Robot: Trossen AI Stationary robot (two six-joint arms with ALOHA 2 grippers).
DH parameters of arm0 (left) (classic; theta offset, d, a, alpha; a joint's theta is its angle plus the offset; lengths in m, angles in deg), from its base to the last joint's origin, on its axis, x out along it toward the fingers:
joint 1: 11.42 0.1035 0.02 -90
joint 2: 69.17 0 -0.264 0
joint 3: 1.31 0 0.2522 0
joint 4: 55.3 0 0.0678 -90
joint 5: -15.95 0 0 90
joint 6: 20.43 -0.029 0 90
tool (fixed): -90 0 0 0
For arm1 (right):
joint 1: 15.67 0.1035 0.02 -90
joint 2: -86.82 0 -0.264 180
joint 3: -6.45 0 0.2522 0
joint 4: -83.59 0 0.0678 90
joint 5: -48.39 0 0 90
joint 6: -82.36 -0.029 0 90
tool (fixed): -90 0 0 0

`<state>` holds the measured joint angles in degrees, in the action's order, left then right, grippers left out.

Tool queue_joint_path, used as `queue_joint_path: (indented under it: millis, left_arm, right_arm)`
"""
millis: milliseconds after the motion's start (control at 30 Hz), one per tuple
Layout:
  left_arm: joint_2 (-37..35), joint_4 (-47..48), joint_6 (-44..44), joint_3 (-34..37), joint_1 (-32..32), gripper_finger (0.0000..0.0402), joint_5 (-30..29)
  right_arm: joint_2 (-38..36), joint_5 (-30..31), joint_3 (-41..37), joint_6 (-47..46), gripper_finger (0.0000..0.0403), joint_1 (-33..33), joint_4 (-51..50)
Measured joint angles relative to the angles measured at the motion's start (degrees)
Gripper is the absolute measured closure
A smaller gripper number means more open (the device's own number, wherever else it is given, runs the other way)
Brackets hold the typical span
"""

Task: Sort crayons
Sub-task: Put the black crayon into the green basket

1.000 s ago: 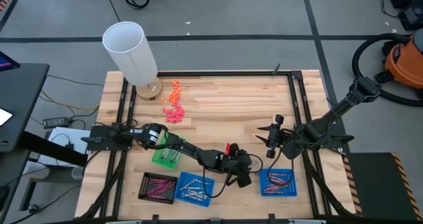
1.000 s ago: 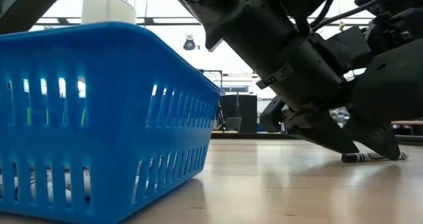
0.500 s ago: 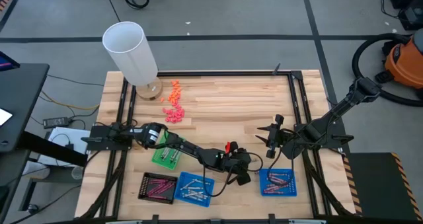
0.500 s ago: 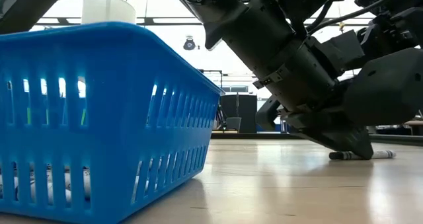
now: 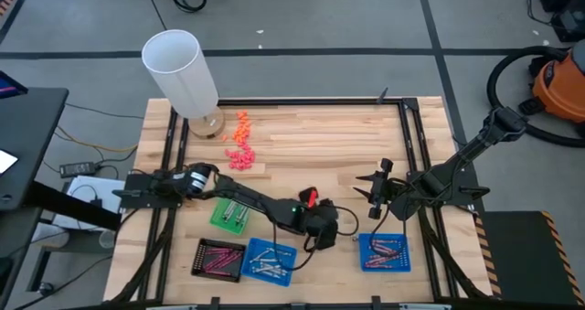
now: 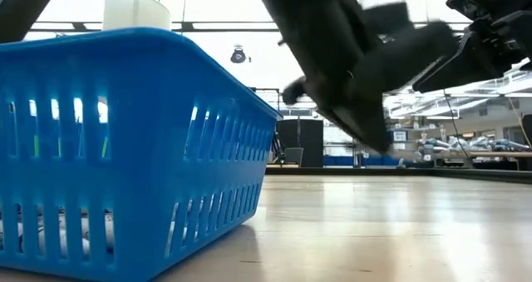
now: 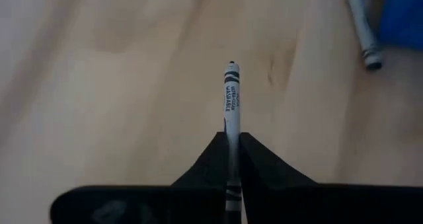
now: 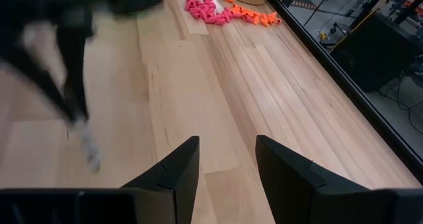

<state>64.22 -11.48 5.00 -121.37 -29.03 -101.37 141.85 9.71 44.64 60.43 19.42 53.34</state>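
Left wrist view showed us our left gripper [image 7: 232,159] clamped on a grey crayon [image 7: 230,98]; our right gripper [image 8: 225,159] stood open, well apart from it.

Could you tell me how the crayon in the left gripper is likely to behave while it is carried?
The crayon looks stiff: it juts straight from the left gripper without sagging. Thin and gripped at one end, it could pivot or snap if bumped. Being round, it would probably roll once released.

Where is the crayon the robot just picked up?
The grey crayon is pinched in the left gripper, above the bare wood near the table's front middle, between the two blue trays in the high view.
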Motion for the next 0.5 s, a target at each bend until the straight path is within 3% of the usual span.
queue_joint_path:
  millis: [233, 500]
  left_arm:
    - [-6.78, 17.83, 5.10, -0.08, -1.26, 0.0382, -3.68]
    - [-10.13, 42.96, 20.66, -0.17, -4.76, 0.0381, -5.77]
  right_arm:
    - [0.00, -0.23, 0.00, -0.05, 0.0244, 0.02, 0.10]
    - [0.00, -0.43, -0.02, -0.05, 0.0244, 0.02, 0.52]
